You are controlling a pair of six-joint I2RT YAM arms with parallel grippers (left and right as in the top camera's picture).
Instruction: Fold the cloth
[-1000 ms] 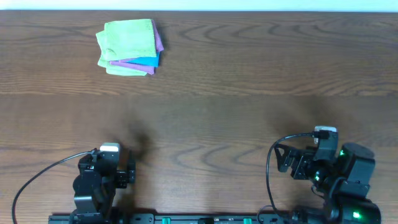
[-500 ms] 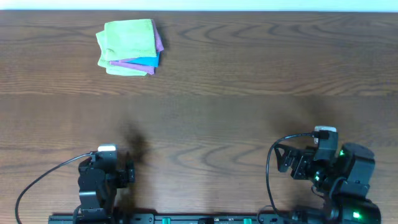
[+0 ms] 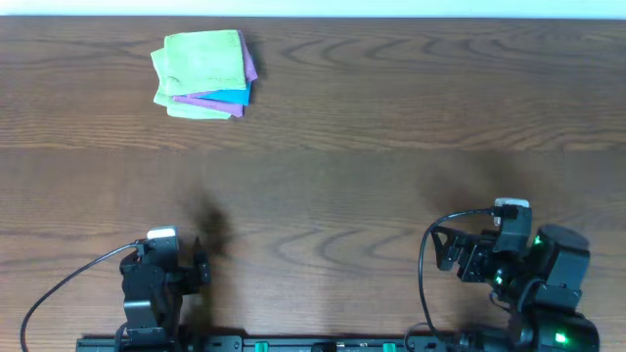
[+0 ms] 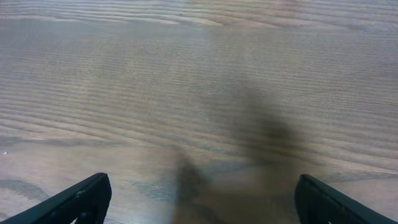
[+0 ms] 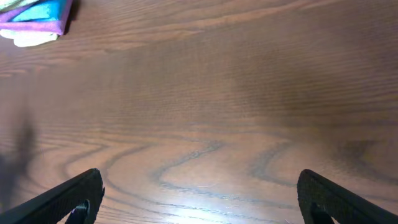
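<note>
A stack of folded cloths (image 3: 203, 73), green on top with purple, blue and pale green below, lies at the far left of the wooden table. A corner of the stack shows at the top left of the right wrist view (image 5: 36, 18). My left gripper (image 3: 201, 273) sits near the front edge, far from the stack; its fingers (image 4: 199, 202) are wide apart over bare wood. My right gripper (image 3: 450, 252) sits at the front right, its fingers (image 5: 199, 199) wide apart and empty.
The wooden table (image 3: 391, 147) stretches across the whole view. A black rail (image 3: 293, 344) runs along the front edge between the two arm bases. Cables loop beside each arm.
My left arm has drawn back a little toward the front edge and to the left. The right arm and the cloth stack have not moved.
</note>
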